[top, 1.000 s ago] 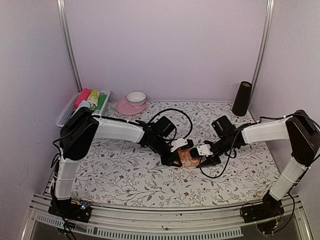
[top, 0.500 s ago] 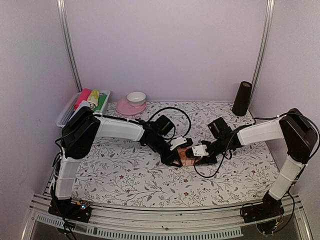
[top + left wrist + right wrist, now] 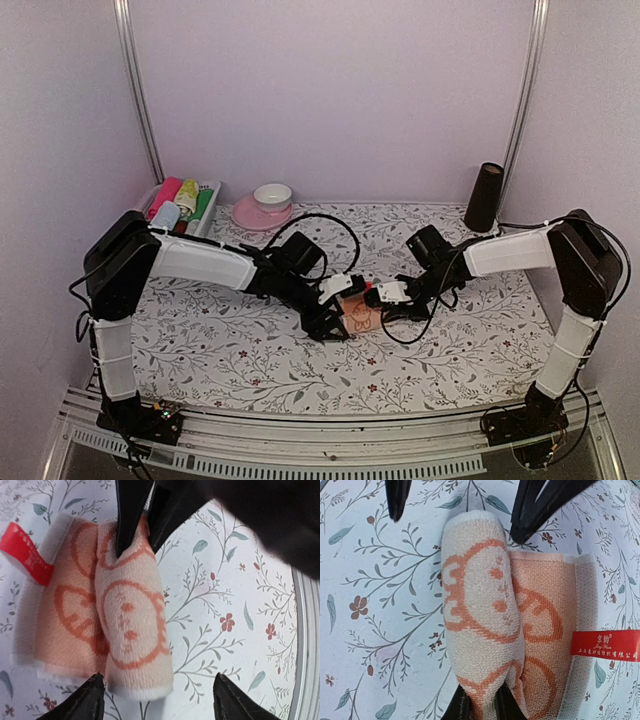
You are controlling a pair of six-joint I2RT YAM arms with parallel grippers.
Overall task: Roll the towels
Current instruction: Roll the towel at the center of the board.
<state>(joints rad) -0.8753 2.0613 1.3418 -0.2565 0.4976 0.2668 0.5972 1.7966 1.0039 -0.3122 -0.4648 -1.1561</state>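
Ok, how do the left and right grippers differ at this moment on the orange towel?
The left gripper stands open, fingers wide apart either side of one end of the peach towel; the right gripper is pinched shut on the opposite end. The left spans the roll's full width; the right nips just part of it. Both are at the same partly rolled towel.

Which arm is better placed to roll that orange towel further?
Probably right: the right hand pinches one end of the towel roll; the left hand stands open around the other.
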